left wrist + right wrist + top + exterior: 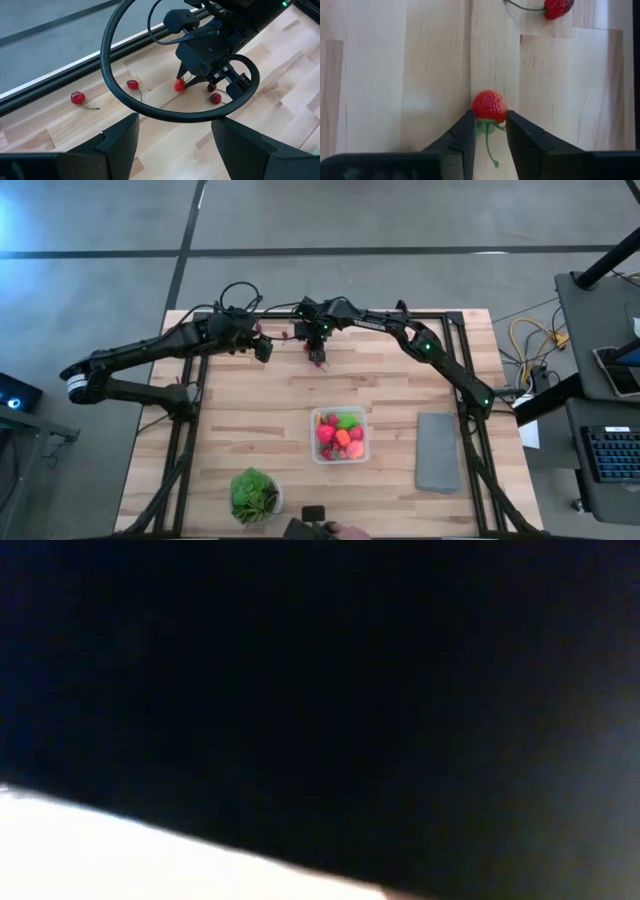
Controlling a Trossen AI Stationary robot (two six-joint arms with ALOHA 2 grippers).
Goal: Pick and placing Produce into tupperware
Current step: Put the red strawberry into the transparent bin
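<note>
Strawberry [489, 106] sits on the worktop near the far edge, about mid-width — my right gripper [488, 132] is down on it, fingers narrow, one on each side of its leafy end and touching. It's resting on the wood, not lifted. From the left wrist view I see the same berry [179, 86] under the right gripper [186, 84], with four cherries along that far edge: two [215, 98] just beside the gripper, one [132, 85] near, one [77, 98] further along towards the far-left corner. Left gripper [264, 348] hangs over the far edge just left of the right one, fingers wide, holding nothing. Tub [340, 436] is near the middle of the worktop, towards the near edge, already holding red, orange and green pieces. Grey slab [437, 452] just right of it, plant bowl [254, 494] by the near edge. Low view is dark — can't tell anything from it.
</note>
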